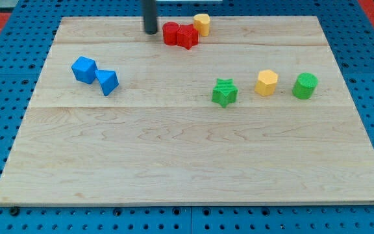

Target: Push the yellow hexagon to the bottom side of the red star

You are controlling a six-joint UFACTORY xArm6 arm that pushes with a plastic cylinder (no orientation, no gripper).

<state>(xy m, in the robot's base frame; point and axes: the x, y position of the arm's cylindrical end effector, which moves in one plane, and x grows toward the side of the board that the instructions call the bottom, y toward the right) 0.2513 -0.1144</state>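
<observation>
The yellow hexagon [267, 82] sits at the right of the board, between a green star [224, 92] and a green cylinder [305, 86]. The red star [187, 37] is near the view's top centre, touching a red cylinder-like block [171, 32] on its left and close to a yellow heart [202, 25] on its upper right. My tip [150, 31] is at the view's top, just left of the red blocks and far from the yellow hexagon.
Two blue blocks, a cube [83, 69] and a wedge-like one [108, 82], sit touching at the left. The wooden board [174, 162] lies on a blue pegboard; its edges run close to the view's borders.
</observation>
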